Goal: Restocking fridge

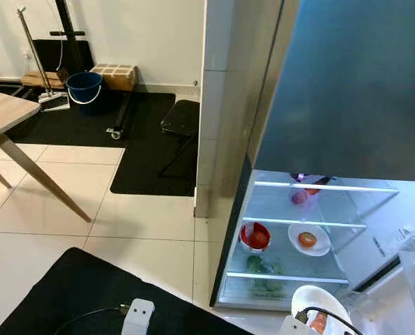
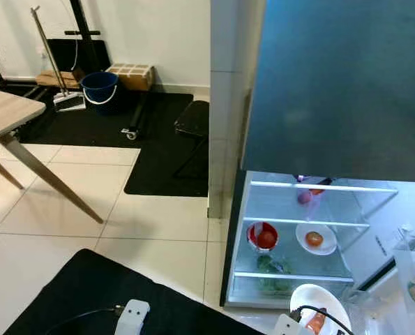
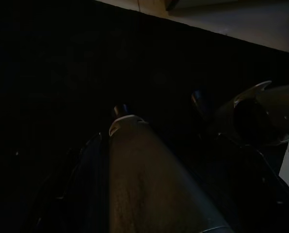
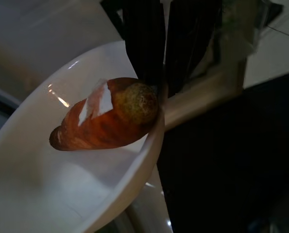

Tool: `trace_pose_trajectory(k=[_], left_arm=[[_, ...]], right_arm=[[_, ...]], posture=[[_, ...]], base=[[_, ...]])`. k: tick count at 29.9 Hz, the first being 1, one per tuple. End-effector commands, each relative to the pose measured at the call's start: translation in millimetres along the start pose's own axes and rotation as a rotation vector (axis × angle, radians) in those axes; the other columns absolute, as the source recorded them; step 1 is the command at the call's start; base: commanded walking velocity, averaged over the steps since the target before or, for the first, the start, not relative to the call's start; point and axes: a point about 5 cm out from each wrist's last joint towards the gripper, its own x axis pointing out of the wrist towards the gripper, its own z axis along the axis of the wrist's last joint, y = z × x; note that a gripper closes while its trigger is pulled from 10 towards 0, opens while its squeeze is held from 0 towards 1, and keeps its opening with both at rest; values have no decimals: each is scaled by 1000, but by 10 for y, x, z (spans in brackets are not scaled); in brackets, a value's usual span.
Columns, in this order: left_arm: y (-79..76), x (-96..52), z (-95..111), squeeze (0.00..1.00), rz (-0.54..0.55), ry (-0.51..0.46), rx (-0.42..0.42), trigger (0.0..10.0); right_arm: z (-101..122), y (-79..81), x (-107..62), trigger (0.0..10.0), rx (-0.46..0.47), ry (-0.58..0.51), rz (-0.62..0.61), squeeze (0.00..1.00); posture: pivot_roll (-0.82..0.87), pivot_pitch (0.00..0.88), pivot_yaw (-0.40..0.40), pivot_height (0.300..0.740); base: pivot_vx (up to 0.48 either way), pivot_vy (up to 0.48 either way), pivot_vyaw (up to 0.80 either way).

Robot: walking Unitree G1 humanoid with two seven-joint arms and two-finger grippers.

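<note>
Right gripper [image 4: 156, 73] fingers clamped on white bowl [image 4: 61, 184] rim, carrot [image 4: 105, 121] inside. Step: carrying to open fridge [image 1: 298, 237]. Next: pick free shelf. Left claw: cannot tell.

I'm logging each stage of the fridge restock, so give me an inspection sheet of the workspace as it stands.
Surface: pale tiled floor with a black mat underfoot.
Job's things: open fridge; red bowl and white plate with a tomato on the middle shelf, greens below; carrot in a white bowl.
Clutter: blue bucket, cardboard box, mop.
Grippers: right gripper clamped on the white bowl's rim; left gripper hangs over the black mat.
Cables: black cable on the left arm.
Surroundings: wooden table, white wall.
</note>
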Motion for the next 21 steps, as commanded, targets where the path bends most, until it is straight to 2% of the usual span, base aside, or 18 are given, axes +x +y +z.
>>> trace_pose_trajectory(k=[1,4,12,21], left_arm=[[-21,-1,-37,0,-6,10,-5,10000],[-22,-1,-37,0,-7,12,-4,10000],[-26,-1,-41,0,-14,14,-7,10000],[-26,-2,-43,0,-17,15,-5,10000]], right_arm=[[-51,45,-5,10000,65,14,11,0],[-122,106,-13,10000,110,38,25,0],[-194,166,-24,10000,161,58,35,0],[-200,169,-25,10000,156,60,32,0]], posture=[[-33,0,-22,740],[-32,0,-23,740],[-35,0,-22,740],[-33,0,-20,740]], base=[[0,0,0],[0,-302,0],[0,-349,0],[0,-358,0]])
